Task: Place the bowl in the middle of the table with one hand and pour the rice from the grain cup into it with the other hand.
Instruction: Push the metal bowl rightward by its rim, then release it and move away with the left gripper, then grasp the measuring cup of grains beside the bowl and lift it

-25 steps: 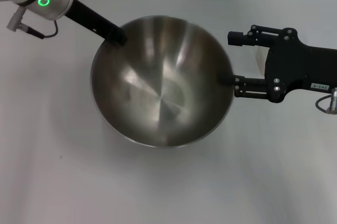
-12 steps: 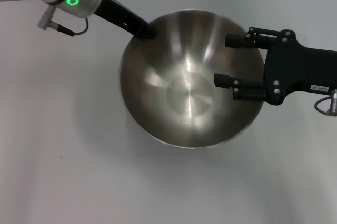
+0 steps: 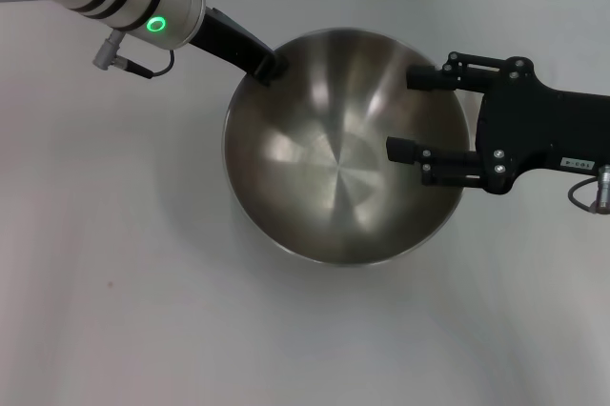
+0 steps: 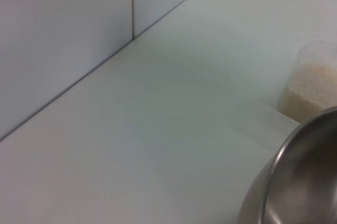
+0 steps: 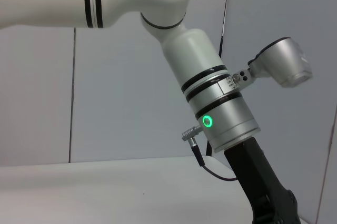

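Note:
The steel bowl (image 3: 315, 168) is at mid-table on the white table (image 3: 114, 282). My left gripper (image 3: 267, 68) is shut on its far-left rim. My right gripper (image 3: 410, 112) is open and empty, its fingers (image 3: 405, 149) reaching over the bowl's right side. In the head view the grain cup is hidden behind the bowl and the right gripper. The left wrist view shows the clear grain cup (image 4: 311, 84) with rice (image 4: 308, 95) in it, standing just beyond the bowl's rim (image 4: 287, 155). The right wrist view shows only the left arm (image 5: 210, 98).
A pale wall (image 4: 63, 34) runs along the table's far edge, close behind the bowl. Bare tabletop lies to the left and in front of the bowl.
My left gripper has carried the bowl to the right, so its right side now lies under my right gripper's fingers. The right gripper has hardly moved.

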Robot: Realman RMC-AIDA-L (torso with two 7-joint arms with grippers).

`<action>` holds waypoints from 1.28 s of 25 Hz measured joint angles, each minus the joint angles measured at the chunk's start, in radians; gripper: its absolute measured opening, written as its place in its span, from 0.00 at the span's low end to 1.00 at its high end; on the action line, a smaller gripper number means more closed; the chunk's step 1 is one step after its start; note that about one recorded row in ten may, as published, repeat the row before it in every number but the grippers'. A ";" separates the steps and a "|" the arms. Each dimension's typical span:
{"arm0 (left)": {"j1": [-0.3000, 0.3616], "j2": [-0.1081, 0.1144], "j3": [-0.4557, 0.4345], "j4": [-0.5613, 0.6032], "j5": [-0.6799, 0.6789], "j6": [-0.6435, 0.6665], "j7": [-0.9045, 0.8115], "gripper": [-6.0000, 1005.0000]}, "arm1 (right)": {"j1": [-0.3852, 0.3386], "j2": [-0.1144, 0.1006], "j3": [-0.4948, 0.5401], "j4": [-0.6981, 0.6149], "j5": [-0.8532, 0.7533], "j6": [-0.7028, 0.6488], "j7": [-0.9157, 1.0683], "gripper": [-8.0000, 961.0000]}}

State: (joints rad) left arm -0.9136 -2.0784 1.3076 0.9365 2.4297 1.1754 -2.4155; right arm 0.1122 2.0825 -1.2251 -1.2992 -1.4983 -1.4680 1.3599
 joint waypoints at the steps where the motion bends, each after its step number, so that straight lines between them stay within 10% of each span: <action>1: 0.000 0.000 0.000 0.000 0.000 0.000 0.000 0.04 | 0.000 0.000 0.000 0.000 0.000 0.000 0.000 0.76; 11: 0.004 0.000 0.005 -0.023 -0.001 -0.045 0.026 0.05 | 0.001 -0.001 0.005 0.001 0.000 0.000 -0.011 0.76; 21: 0.045 0.006 0.004 0.018 0.007 -0.172 0.027 0.34 | 0.004 -0.001 0.011 0.003 0.000 0.000 -0.012 0.76; 32: 0.344 0.011 0.096 0.345 -0.069 -0.548 0.064 0.68 | 0.003 -0.001 0.018 0.000 0.010 0.000 -0.026 0.76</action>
State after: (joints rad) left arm -0.5693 -2.0677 1.4034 1.2815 2.3603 0.6271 -2.3514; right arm 0.1156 2.0815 -1.2071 -1.2995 -1.4885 -1.4679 1.3342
